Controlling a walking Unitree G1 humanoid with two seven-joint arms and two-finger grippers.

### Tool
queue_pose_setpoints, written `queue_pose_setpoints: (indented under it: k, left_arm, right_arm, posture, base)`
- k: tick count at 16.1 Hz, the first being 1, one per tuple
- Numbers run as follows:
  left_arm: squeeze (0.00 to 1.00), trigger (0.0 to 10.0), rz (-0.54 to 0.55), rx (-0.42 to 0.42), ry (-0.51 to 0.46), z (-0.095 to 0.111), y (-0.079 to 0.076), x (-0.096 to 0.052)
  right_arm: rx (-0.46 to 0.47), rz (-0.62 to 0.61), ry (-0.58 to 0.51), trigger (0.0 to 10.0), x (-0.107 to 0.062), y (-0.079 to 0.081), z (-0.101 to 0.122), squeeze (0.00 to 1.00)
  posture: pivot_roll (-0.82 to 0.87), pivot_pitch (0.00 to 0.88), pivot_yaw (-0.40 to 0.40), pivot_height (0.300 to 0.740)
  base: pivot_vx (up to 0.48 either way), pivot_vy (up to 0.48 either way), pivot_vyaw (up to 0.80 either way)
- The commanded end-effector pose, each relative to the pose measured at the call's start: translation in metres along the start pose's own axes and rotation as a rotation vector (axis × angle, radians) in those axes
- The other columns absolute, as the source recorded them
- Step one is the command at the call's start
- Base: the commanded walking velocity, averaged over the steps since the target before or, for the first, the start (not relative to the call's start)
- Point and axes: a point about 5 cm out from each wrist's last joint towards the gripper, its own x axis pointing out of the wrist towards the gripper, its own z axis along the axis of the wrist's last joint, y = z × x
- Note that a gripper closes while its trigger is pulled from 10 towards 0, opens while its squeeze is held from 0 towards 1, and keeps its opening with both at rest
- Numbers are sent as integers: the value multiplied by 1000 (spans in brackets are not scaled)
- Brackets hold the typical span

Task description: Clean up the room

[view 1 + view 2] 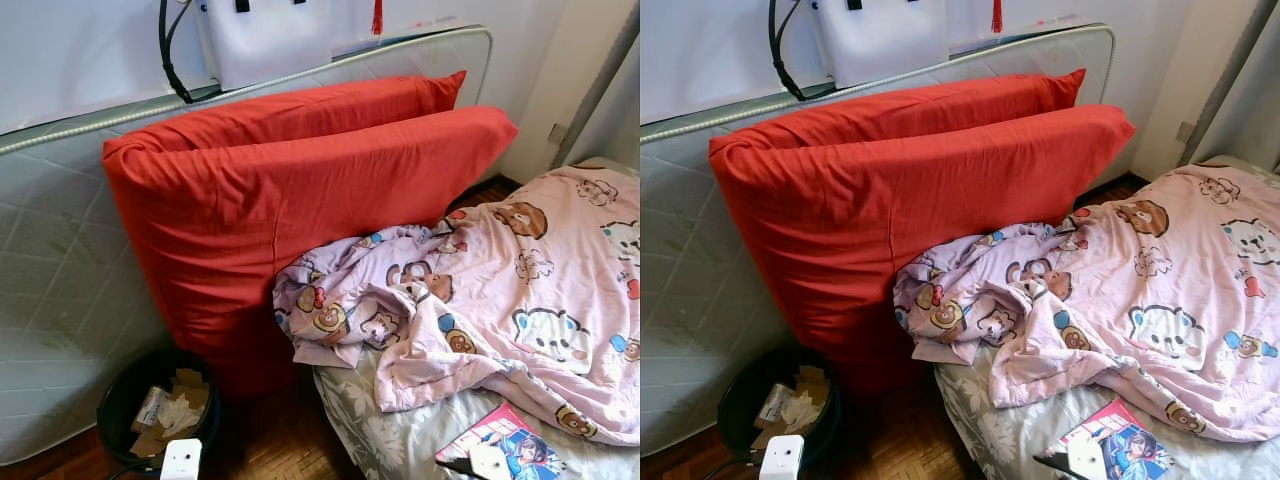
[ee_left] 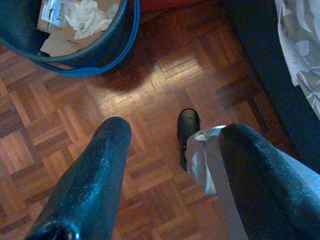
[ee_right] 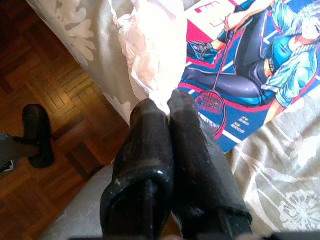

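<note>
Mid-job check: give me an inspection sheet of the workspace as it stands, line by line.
Surface: bed with grey leaf-print sheet; parquet floor beside it.
Job's things: crumpled white tissue pinched in the right pincer over the bed edge; dark bin on the floor, holding cardboard and paper.
Clutter: pink cartoon blanket bunched on the bed; magazine lying on the sheet.
Grippers: right pincer shut on the tissue; left pincer open, over the floor near the bin.
Cables: black cable hanging on the wall above the mattress.
Surroundings: one folded red cushion leaning against the upright mattress.
</note>
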Motion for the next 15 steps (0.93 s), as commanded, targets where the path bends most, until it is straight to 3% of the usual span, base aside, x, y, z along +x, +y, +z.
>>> queue_pose_setpoints:
  k: [1,5,7,10,15]
  left_arm:
    - [0,10000,1,3,24,-4,1,-1]
    - [0,10000,-1,4,25,-4,1,-1]
    - [0,10000,-1,2,26,-4,1,-1]
    - [0,10000,2,0,27,-5,1,-1]
    - [0,10000,4,-2,29,-5,2,-1]
  right_arm:
    - [7,5,2,10000,-1,4,-4,0]
    - [2,27,-14,10000,3,27,4,0]
    - [1,31,-25,10000,4,29,8,0]
    - [8,31,-33,10000,4,29,9,0]
    - [26,19,-36,10000,4,25,9,0]
  posture:
    - [-9,3,32,740]
    - [-9,5,32,740]
    - [-9,11,31,740]
    - [-4,17,29,740]
    - [-6,20,30,740]
  base:
    - [0,0,0]
    - [0,0,0]
    - [0,141,0]
    - [0,285,648]
    - [0,285,0]
